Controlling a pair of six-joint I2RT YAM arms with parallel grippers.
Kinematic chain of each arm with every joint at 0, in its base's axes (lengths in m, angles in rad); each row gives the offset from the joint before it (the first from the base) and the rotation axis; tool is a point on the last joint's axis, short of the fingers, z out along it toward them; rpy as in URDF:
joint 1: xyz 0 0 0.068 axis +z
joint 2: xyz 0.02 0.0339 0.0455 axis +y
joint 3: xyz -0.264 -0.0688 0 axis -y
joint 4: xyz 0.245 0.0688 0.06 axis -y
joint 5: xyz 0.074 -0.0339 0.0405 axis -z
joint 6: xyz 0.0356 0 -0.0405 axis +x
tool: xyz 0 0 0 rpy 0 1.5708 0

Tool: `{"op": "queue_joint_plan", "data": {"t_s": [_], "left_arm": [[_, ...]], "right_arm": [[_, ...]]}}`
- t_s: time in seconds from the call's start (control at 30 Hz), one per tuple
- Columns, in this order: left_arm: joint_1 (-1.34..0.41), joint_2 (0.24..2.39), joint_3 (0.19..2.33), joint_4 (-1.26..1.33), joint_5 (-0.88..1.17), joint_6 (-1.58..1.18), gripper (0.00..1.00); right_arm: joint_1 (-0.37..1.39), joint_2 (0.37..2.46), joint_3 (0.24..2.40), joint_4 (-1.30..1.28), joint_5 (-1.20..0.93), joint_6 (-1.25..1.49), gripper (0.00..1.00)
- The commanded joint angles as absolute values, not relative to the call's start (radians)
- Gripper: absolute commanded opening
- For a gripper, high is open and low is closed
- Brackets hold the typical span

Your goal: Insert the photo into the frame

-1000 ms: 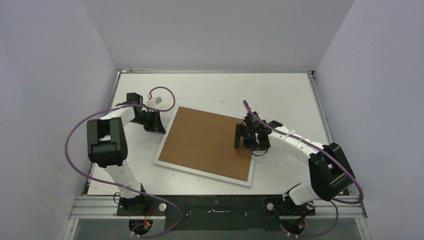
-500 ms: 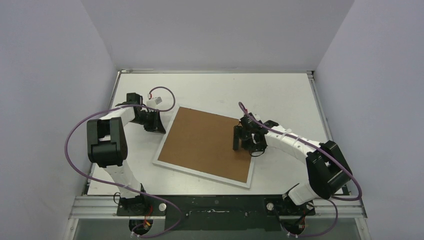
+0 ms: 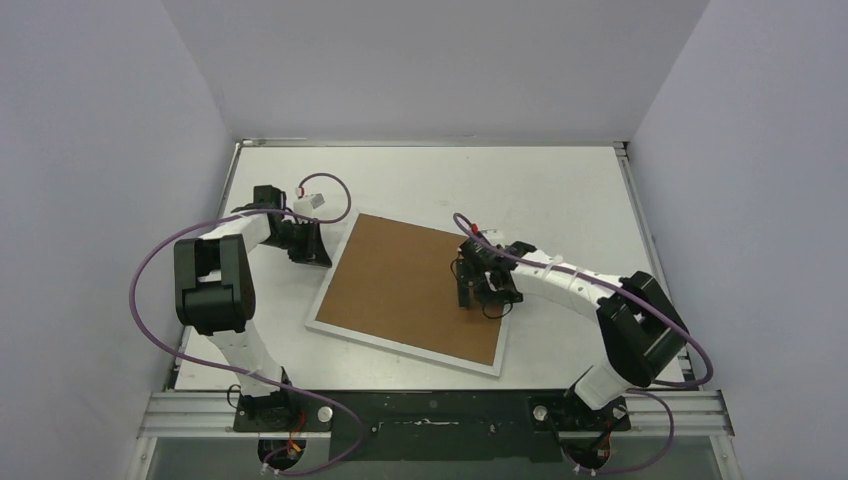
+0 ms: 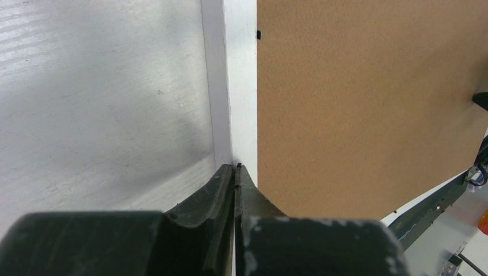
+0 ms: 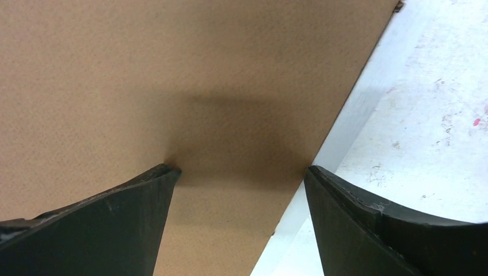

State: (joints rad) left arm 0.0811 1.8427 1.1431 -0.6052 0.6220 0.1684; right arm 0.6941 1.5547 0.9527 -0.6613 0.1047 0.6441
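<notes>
Pressing seems to be the step in hand. The frame [image 4: 239,86] lies flat and skewed at the middle of the table [image 3: 420,180], its near long side angled toward the near edge. A brown backing board [image 3: 415,285] fills it inside the narrow white border. The photo shows in none of the 3 views. I judge it is already under the board, though nothing here proves it.

The left gripper [image 4: 236,169] is clenched, its 2 fingers closed flat together. Its tip touches the frame's white border on the side facing the table's left edge, about midway along it. It looks like a brace against sliding, not a pinch on the rim.

The right gripper [image 5: 241,170] is spread wide over the board, close to the frame side that faces the table's right edge. It grasps nothing. 1 fingertip sits on or just above the brown surface and the other is at the seam where board meets border. Whether they bear down I cannot tell.

A small dark tab [image 4: 258,33] shows at the board's edge. Next, I judge, the board must be pushed fully level inside the border and its tabs turned over it, while the left arm holds the frame steady.
</notes>
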Motion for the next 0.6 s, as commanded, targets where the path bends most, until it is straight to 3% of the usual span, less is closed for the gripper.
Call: {"op": "queue_joint_plan", "data": {"t_s": [0.0, 0.37, 0.57], "left_arm": [[0.034, 1.912, 1.102, -0.593, 0.557, 0.201, 0.00], [0.037, 1.909, 1.106, -0.601, 0.553, 0.205, 0.00], [0.052, 1.908, 1.119, -0.617, 0.542, 0.210, 0.00]], "right_arm": [[0.788, 1.592, 1.016, -0.560, 0.078, 0.664, 0.83], [0.818, 1.596, 1.007, -0.564, 0.094, 0.676, 0.84], [0.821, 1.488, 1.031, -0.622, 0.104, 0.681, 0.78]]}}
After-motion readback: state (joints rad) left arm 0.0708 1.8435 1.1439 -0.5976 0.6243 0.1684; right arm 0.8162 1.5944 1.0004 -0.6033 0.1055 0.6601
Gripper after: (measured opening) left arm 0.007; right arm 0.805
